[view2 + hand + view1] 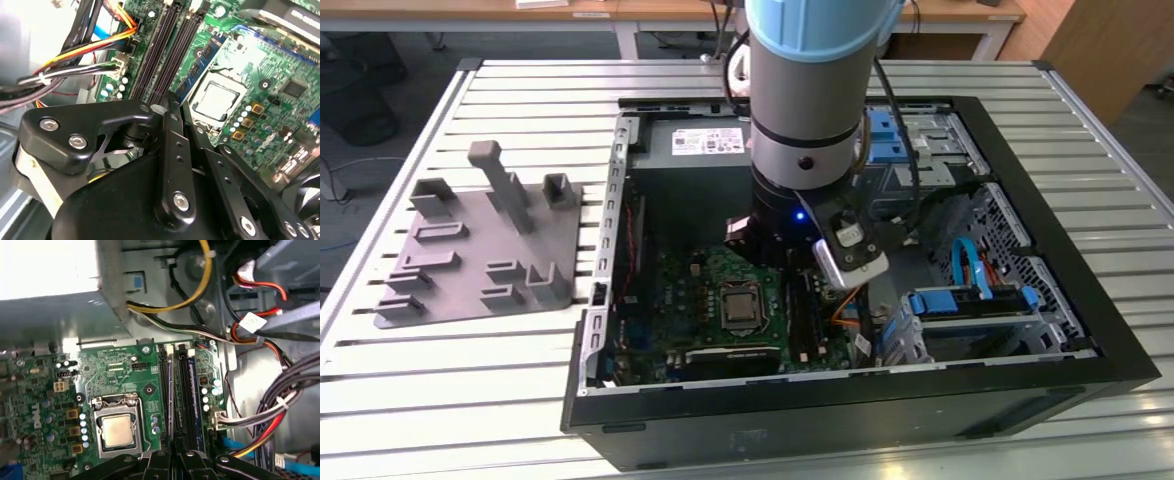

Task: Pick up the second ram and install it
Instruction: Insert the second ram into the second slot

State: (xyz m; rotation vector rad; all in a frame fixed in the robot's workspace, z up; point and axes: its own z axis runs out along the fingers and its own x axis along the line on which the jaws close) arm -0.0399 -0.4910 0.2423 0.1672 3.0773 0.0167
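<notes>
Reached down into the open computer case (1067,250), with the gripper (173,454) low over the green motherboard (115,365). Fingers drawn narrow and, by the look of it, clamped on the second ram (171,390), with its thin blue-black edge running straight in between them in the first wrist view. Standing upright along 1 of the 4 black memory slots (183,390), near the processor socket (119,432); whether fully seated, cannot tell. Judged as the install step, with the picking already done. Calls for keeping the stick square to its slot and pressing evenly at both ends, to avoid jamming on a tilt. Grey tray (467,250) well apart, at the exterior view's left.
</notes>
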